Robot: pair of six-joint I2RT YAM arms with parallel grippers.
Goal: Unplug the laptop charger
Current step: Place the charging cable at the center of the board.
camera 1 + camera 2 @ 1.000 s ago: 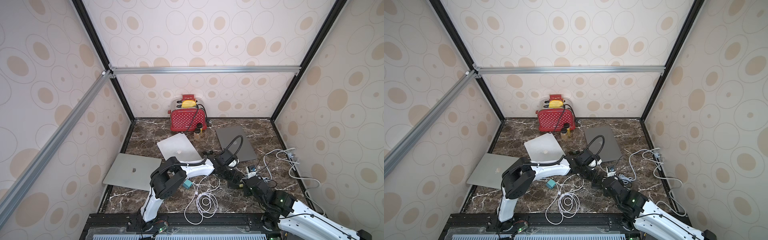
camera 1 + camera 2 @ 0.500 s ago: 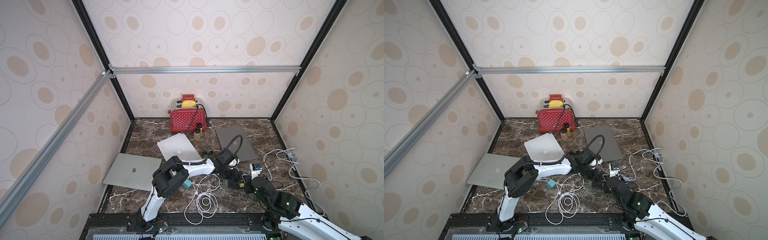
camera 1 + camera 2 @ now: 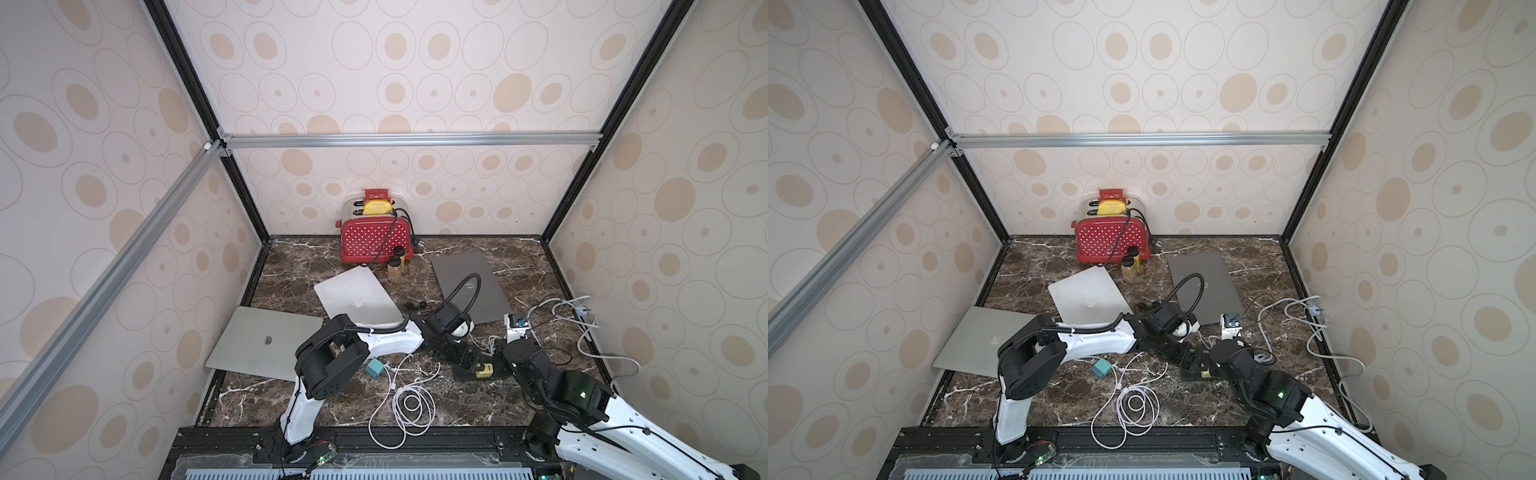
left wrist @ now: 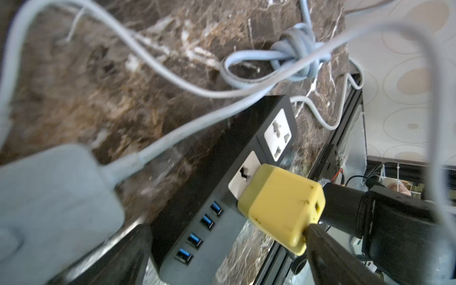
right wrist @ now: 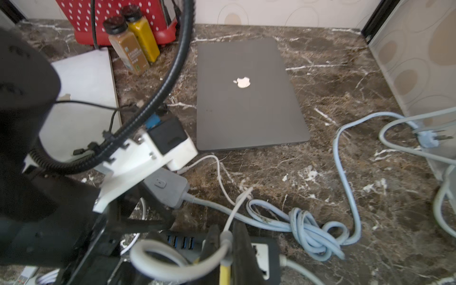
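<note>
Last second, in both top views: the right arm's wrist creeps up-frame over the power strip [image 4: 195,204], lower centre-right of the bench [image 3: 478,411], while the left arm barely shifts. Now the right end effector [image 5: 225,228] is narrow, nearly closed, with its tips pinching the grey cable's end, well above the yellow plug [image 4: 278,207]. A sliver of yellow shows in the slit and the cable [image 5: 308,229] loops over the tips. The left end effector [image 3: 468,358] is wide and holds nothing, and appears to straddle the strip. The plug sits on the socket nearer the USB ports [image 4: 206,222], slightly skewed, prongs hidden. It stays in, but the cable is already out, so the pull is done. Count:
- one yellow plug
- one strip, with two sockets and four blue ports
- three closed laptops: silver laptop left [image 3: 266,343], silver laptop centre [image 3: 357,297], dark laptop [image 5: 246,111]
- two bottles [image 5: 128,47]
- one toaster [image 3: 368,243]
- one grey brick [image 5: 167,188]
- one coiled white cable [image 3: 409,405]
- one teal box [image 3: 375,368]
</note>
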